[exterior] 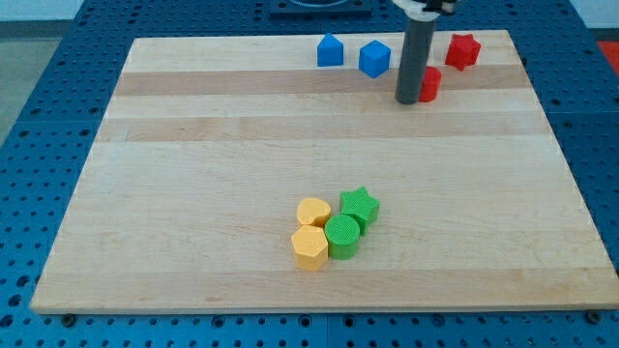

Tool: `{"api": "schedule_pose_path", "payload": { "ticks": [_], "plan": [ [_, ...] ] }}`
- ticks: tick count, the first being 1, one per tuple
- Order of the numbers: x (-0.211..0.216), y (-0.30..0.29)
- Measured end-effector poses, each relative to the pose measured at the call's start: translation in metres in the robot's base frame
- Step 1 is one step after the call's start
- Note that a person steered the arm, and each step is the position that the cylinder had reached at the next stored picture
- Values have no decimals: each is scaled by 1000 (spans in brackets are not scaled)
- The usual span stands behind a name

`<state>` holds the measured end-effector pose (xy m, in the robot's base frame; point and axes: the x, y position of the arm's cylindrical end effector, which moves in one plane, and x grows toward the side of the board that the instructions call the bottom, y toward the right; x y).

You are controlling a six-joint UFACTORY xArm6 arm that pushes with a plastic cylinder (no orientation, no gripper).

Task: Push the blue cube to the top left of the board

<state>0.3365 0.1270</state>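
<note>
The blue cube (pixel 374 58) sits near the view's top edge of the wooden board (pixel 193 193), right of centre. A second blue block (pixel 330 50), house-shaped, lies just to its left. My tip (pixel 407 100) rests on the board a little to the right of and below the blue cube, apart from it. A red block (pixel 429 84), partly hidden by the rod, touches the rod's right side. A red star-shaped block (pixel 462 50) lies further right near the top edge.
A cluster sits low in the board's middle: a yellow heart-shaped block (pixel 312 212), a yellow hexagon (pixel 309 247), a green cylinder (pixel 341 236) and a green star (pixel 360 206). The board lies on a blue perforated table (pixel 39 145).
</note>
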Motion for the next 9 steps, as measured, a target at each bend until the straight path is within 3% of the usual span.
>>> {"api": "schedule_pose_path", "payload": {
  "ticks": [4,7,9],
  "plan": [
    [-42,41],
    [-43,-3],
    [-79,-7]
  ]
}}
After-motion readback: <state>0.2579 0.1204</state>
